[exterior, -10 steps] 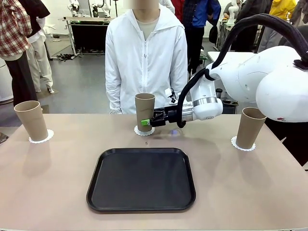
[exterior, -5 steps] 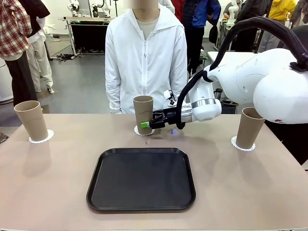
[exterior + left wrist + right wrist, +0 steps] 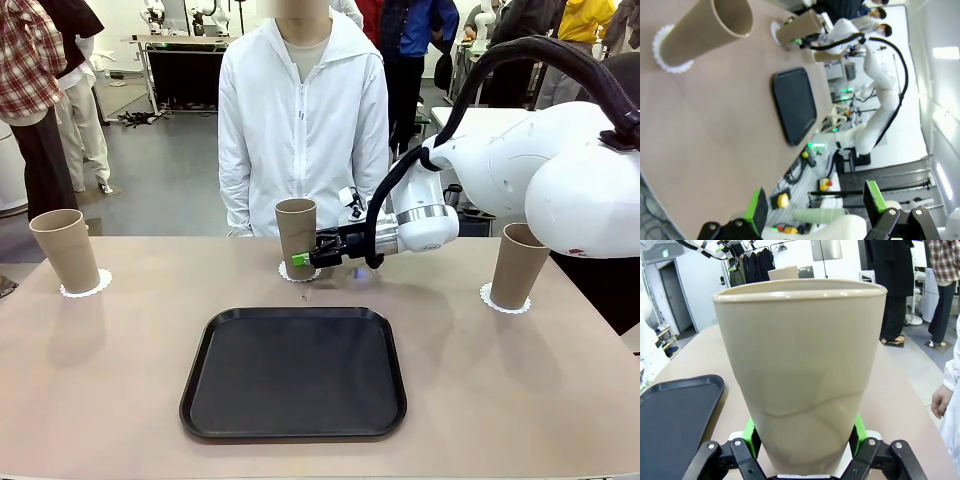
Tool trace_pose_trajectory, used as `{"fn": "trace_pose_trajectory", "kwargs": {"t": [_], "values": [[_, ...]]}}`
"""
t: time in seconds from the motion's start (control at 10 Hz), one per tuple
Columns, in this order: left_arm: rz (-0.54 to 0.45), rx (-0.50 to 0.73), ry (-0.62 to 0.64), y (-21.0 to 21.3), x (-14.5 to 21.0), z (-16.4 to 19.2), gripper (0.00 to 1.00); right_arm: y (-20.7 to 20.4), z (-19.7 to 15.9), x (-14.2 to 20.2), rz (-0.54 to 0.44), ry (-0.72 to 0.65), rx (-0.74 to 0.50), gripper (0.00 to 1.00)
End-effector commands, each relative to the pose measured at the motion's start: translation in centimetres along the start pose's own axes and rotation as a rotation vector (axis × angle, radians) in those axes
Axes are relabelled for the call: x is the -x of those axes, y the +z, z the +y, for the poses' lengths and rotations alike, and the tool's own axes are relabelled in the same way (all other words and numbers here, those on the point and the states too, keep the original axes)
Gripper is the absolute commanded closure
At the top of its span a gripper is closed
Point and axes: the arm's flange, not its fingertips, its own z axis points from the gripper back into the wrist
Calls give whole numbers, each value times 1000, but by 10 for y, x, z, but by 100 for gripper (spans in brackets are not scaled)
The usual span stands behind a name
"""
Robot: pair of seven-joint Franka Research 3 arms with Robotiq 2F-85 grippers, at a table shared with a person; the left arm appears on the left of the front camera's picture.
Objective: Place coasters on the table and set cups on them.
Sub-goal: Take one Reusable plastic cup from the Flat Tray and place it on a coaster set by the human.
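Beige table (image 3: 120, 380) w/ black tray (image 3: 293, 372) nearest the camera. Behind it, right gripper (image 3: 306, 259) clamps the low part of the middle cup (image 3: 296, 233), which stands on a coaster (image 3: 298, 272). Two more cups, left (image 3: 65, 250) & right (image 3: 521, 265), each on own doily. Left gripper (image 3: 815, 207) spread apart, empty, above table edge. Person in white jacket (image 3: 303, 120) at far side.

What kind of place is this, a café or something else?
Probably a robotics lab or demonstration hall, not a café: a white robot arm works at the beige table, other robot arms stand behind, and people stand around.
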Motion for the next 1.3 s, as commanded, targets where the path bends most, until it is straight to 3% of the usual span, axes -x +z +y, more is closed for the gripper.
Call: {"fn": "trace_pose_trajectory", "kwargs": {"t": [0.0, 0.5, 1.2], "values": [[-6, -5, 10, 1, -1, -3, 0, -7, -11, 7, 55, -1, -3, 0], [-6, -5, 10, 1, -1, -3, 0, -8, -9, 6, 89, -5, 5, 0], [-6, -5, 10, 1, -1, -3, 0, 2, 6, -5, 250, -55, 69, 0]]}}
